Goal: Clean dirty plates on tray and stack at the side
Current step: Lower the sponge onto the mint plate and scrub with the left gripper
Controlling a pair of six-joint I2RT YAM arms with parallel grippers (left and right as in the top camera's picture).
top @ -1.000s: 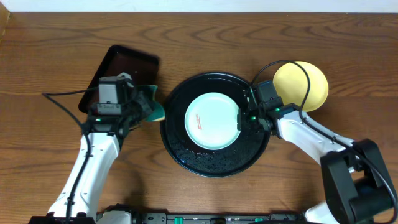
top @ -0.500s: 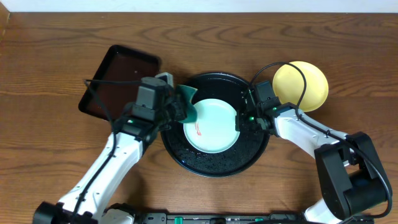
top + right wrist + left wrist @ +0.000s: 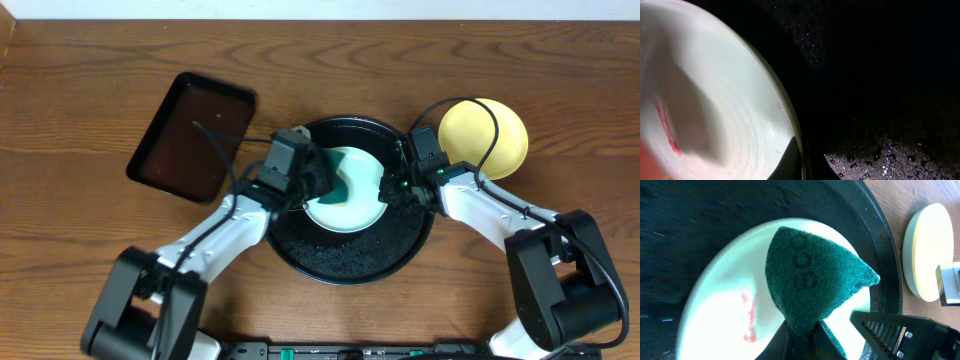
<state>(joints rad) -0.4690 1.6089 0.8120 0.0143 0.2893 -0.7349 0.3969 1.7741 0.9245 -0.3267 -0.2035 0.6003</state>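
Far left on my overhead feed, a shallow rectangular tray [image 3: 192,137], dark and glossy with rounded corners, sits at an angle on the brown wood-grain table [image 3: 80,80]. Moving right, the left gripper [image 3: 318,180] reaches over the left rim of the round tray [image 3: 345,262], a wide black glossy dish with a raised lip and a floor speckled with fine wet droplets. Its fingers are pinched together on a dark green scouring sponge [image 3: 810,280], coarse and fibrous and folded into a blunt cone. Faint lettering is pressed into the sponge's face. The sponge lies over the middle of the mint-white plate [image 3: 350,212], a smooth, shallow round dish that rests inside the round tray, a little above its centre. A thin red-orange smear [image 3: 750,320] shows on the plate's floor just left of the sponge, and I cannot tell whether the pad touches it. At the plate's right edge sits the right gripper [image 3: 395,187]. On its wrist feed the two dark fingertips meet on the thin pale rim, so I read them as clamped on the plate. Beyond it, outside the round tray on bare wood, lies the pale yellow plate [image 3: 498,135], matte and round and partly crossed by a black cable.
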